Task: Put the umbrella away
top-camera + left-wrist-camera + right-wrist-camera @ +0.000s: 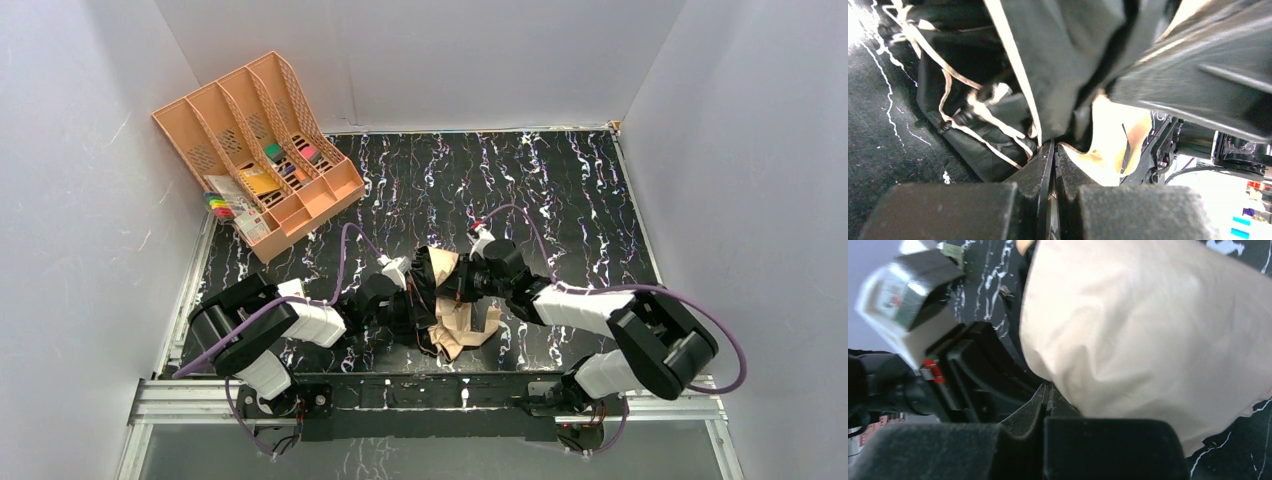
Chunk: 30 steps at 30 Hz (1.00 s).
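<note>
The umbrella (462,327) lies crumpled on the table between the two arms, tan outside with black lining and thin ribs showing. My left gripper (413,292) reaches into it from the left. In the left wrist view its jaws (1054,148) are shut, with the edge of the black and tan fabric (1063,60) pinched at their tips. My right gripper (466,280) reaches in from the right. In the right wrist view its jaws (1046,391) are shut at the edge of the tan fabric (1148,340), which drapes over the right finger. The handle and the loop strap are hidden.
A peach-orange divided file tray (303,214) with small coloured items stands at the back left. White walls enclose the black marbled table (560,190). The left arm's wrist camera (905,290) is close to my right gripper.
</note>
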### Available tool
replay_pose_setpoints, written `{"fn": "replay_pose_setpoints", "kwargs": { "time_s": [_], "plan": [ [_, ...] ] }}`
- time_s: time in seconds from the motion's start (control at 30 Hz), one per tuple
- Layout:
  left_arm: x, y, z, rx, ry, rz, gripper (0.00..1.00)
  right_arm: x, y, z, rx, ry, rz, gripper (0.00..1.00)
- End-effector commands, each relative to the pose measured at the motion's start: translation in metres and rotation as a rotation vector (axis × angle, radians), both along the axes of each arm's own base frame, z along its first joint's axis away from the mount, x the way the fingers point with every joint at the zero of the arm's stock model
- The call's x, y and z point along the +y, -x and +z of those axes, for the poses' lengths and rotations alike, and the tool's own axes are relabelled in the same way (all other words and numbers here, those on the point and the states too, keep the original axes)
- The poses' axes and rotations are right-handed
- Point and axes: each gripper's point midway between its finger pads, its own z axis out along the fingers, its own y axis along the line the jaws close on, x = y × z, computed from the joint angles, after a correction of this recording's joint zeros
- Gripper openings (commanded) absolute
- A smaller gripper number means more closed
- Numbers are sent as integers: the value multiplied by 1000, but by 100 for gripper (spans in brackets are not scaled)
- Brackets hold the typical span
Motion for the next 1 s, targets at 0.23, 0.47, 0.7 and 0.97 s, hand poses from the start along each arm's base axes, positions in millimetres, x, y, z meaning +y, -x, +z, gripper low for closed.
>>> {"fn": "replay_pose_setpoints", "kwargs": {
  "time_s": [0.23, 0.47, 0.7, 0.97],
  "plan": [
    [28, 19, -14, -6, -157, -57, 18, -16, 7, -76, 79, 117, -15, 0],
    [51, -5, 49, -174, -220, 26, 47, -47, 22, -107, 180, 268, 13, 0],
    [76, -59, 122, -340, -314, 45, 81, -75, 54, -116, 273, 390, 157, 0],
    [55, -135, 144, -407, -264, -192, 98, -80, 72, -109, 342, 397, 211, 0]
  ]
}}
